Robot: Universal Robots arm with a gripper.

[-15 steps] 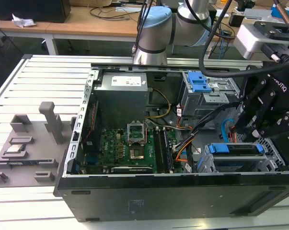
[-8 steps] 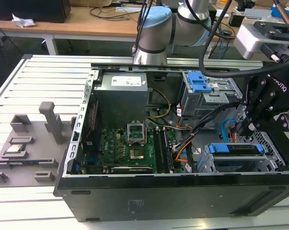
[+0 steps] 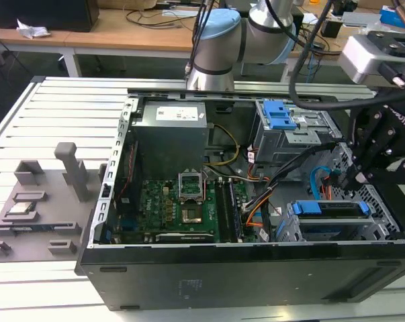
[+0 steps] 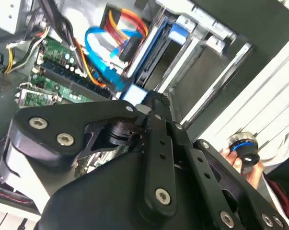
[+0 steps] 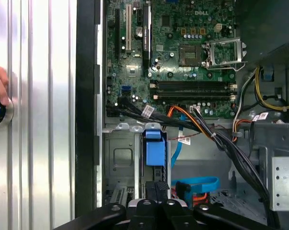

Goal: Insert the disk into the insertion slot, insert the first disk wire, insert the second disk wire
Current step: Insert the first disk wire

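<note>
We see the blue-framed disk (image 3: 330, 208) seated in the insertion slot (image 3: 288, 230) — gripper (image 3: 358, 180) hovers at its one o'clock, tilted, jaws closed.

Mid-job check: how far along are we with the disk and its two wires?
Done: the disk already sits inside the slot at the case's front corner. In hand: the gripper is down at the disk's end, close to a blue cable. Left: I cannot see either wire plugged into the disk, so both wire steps look open.
</note>
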